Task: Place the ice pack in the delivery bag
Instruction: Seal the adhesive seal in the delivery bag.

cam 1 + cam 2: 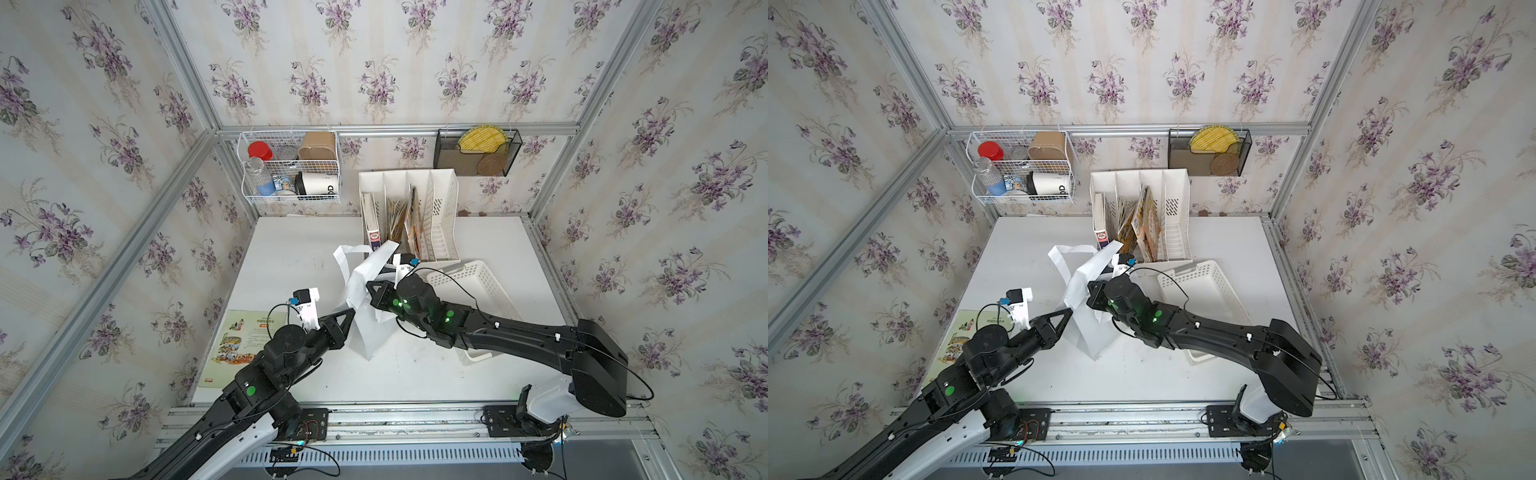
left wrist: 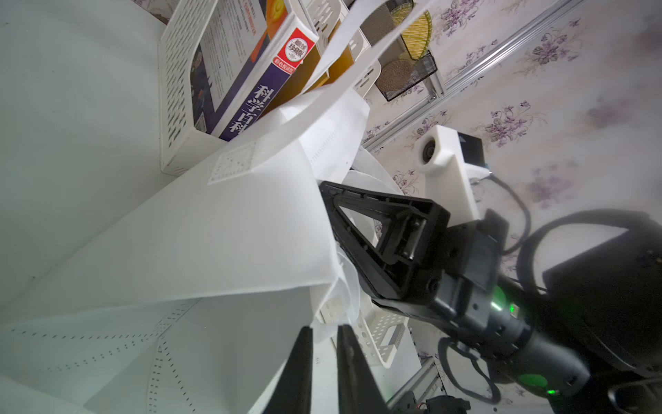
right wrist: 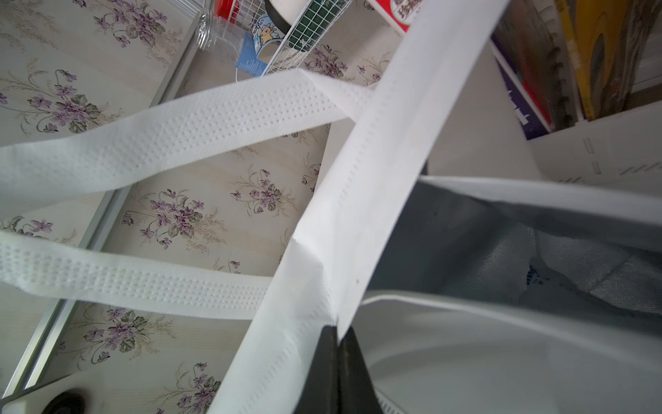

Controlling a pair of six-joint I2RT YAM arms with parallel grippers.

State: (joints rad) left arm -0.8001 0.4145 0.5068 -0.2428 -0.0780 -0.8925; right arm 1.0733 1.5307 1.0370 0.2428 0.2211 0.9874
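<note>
Folds of the delivery bag [image 1: 361, 286] partly hide the tips of my right tool [image 1: 371, 293] in both top views. Deep in the lining lies a pale shape [image 3: 559, 276] with blue print, too dim to name. My right arm [image 1: 498, 336] covers part of the white basket [image 1: 469, 270].

Your delivery bag [image 3: 344, 222] was matt white non-woven cloth, its straps [image 3: 161, 143] dot-embossed, its lining [image 3: 465, 243] dull silver-grey with a woven grain. Your basket [image 1: 478, 282] and file rack [image 1: 444, 224] were perforated white plastic, faintly glossy. The frame rail [image 1: 395, 128] was brushed metal; the tabletop [image 1: 299, 249] smooth, matt white.
</note>
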